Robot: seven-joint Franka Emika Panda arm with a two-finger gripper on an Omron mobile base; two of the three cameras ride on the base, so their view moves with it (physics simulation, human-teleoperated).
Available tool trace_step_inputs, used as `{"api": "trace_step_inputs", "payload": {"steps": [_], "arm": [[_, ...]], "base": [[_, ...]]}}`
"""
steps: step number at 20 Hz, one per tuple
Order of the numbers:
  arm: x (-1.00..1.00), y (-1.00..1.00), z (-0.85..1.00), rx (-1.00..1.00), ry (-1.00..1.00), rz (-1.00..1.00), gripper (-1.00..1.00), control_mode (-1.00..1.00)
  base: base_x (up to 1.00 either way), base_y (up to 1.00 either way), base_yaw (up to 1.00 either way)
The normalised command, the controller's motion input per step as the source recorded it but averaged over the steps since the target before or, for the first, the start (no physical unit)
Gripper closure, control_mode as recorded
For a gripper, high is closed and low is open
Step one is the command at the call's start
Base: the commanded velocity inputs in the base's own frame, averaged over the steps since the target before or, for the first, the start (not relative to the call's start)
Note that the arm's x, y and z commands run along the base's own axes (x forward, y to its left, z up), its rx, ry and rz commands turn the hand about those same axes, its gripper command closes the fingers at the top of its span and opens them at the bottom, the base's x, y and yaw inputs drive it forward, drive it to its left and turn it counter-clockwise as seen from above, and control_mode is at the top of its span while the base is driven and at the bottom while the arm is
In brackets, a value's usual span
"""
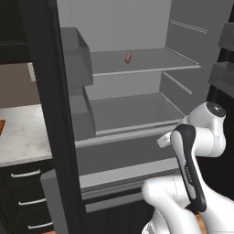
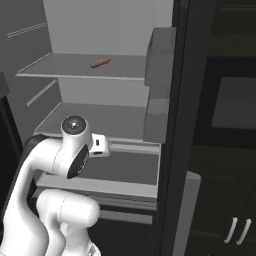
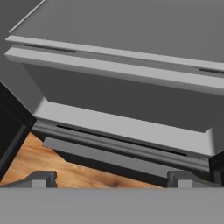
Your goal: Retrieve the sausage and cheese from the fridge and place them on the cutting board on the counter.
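Fridge (image 1: 137, 114), tall and black, stood open with pale grey shelved interior exposed; door bins at both sides of the opening. Taken as landmark for all that follows.

Counter (image 1: 23, 132), white-grey veined marble, lay just left of the fridge, over dark drawers (image 1: 25, 201) with silver handles. Cutting board (image 1: 2, 127), orange-brown, glimpsed as a sliver on the counter at the far left edge, well apart from the fridge.

Arm (image 1: 192, 155), white with dark joints, rose in front of the fridge's lower half, elbow bent toward the lower shelves.

Gripper (image 3: 111, 178) hung low before the fridge's bottom section, above a patch of wooden floor (image 3: 52, 168); jaws spread fully apart, nothing between them.

Sausage (image 1: 128, 57), slim and reddish-brown, lay on the fridge's upper shelf, near its middle, also seen from the right (image 2: 100, 62); well above and apart from the gripper.
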Motion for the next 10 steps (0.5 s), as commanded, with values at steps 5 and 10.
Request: {"api": "trace_step_inputs", "payload": {"steps": [5,10], "arm": [[0.00,0.00,0.00,0.00,0.00,0.00,-1.00,1.00],[0.00,0.00,0.00,0.00,0.00,0.00,-1.00,1.00]], "base": [[0.54,0.02,0.00],[0.12,0.00,0.01]]}}
